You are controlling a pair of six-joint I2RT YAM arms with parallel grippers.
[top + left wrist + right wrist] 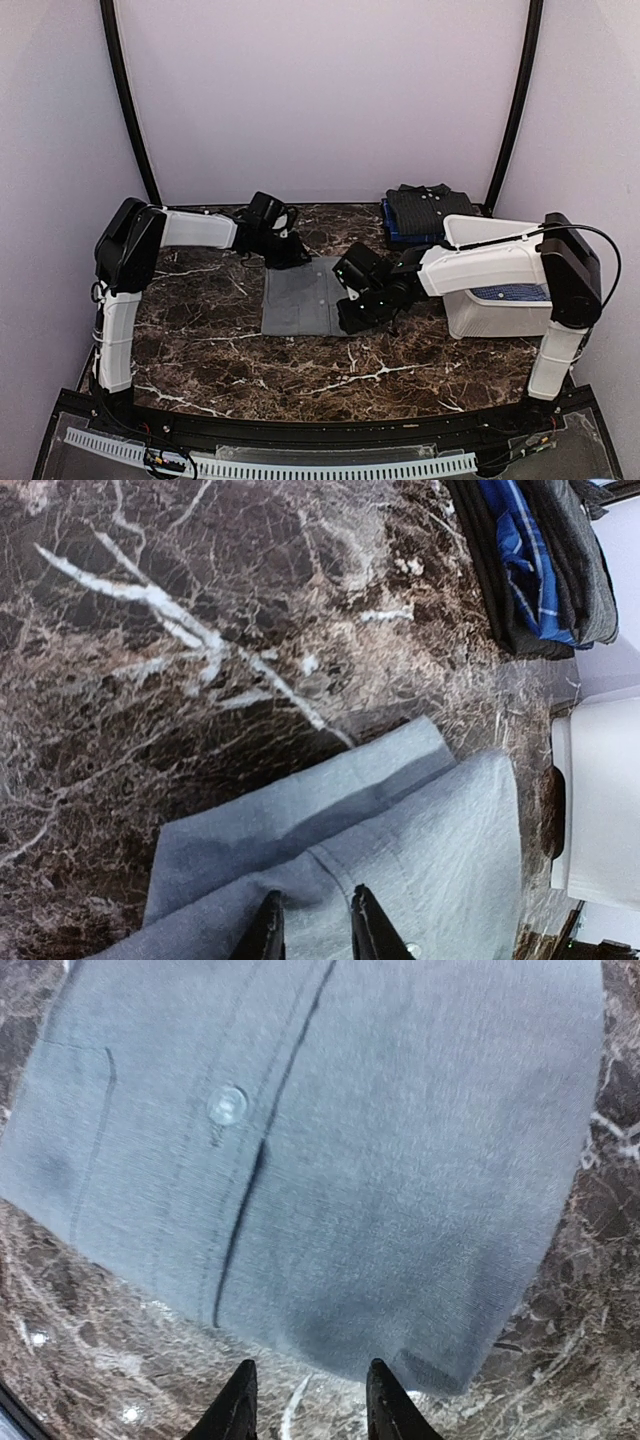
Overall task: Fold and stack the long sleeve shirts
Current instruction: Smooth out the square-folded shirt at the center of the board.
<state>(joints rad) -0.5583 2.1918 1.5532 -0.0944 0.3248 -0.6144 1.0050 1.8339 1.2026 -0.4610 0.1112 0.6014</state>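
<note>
At the right-hand edge of the grey shirt (295,300), my right pincer (310,1365) stands spread with nothing between its fingers (235,1410). The tips sit over bare marble, with the cloth's rounded fold just ahead of them and a white button (227,1105) further in.

My left pincer (315,895) is at the same shirt's far left corner. Its fingers are parted by a narrow gap above the cloth, which lies flat under them, not pinched as far as I can see.

The shirt lies folded into a rectangle on the table (220,370), with straight edges and a lower layer sticking out past its far edge. Bare marble runs to the left of the shirt and along its near side.

To the right of the shirt, just beyond my right pincer, stands a white tub (490,320) with a blue dotted shirt (510,293) in it. Beyond the shirt's far right corner, a stack of folded shirts (430,212) sits at the table's rear edge, well apart from it.
</note>
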